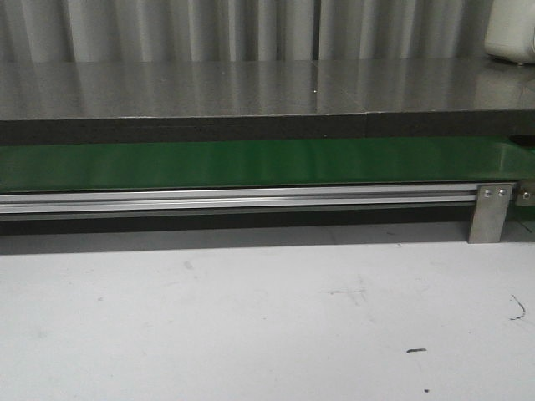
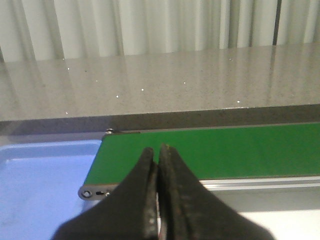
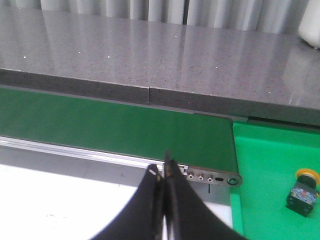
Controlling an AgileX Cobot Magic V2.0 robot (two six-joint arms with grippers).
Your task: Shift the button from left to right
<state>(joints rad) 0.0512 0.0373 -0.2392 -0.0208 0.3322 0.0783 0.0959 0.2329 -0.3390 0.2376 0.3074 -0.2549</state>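
The button (image 3: 302,191), with an orange-yellow head and a black body, lies on its side in a green tray (image 3: 260,165) past the belt's right end; it shows only in the right wrist view. My right gripper (image 3: 161,167) is shut and empty, in front of the belt's end and apart from the button. My left gripper (image 2: 157,150) is shut and empty, in front of the left end of the green belt (image 2: 225,150). Neither gripper nor the button shows in the front view.
A blue tray (image 2: 40,185) lies past the belt's left end. The belt (image 1: 251,163) runs on an aluminium rail (image 1: 234,199) with a metal bracket (image 1: 489,213). A grey stone counter (image 1: 251,88) stands behind it, with a white object (image 1: 512,33) at the far right.
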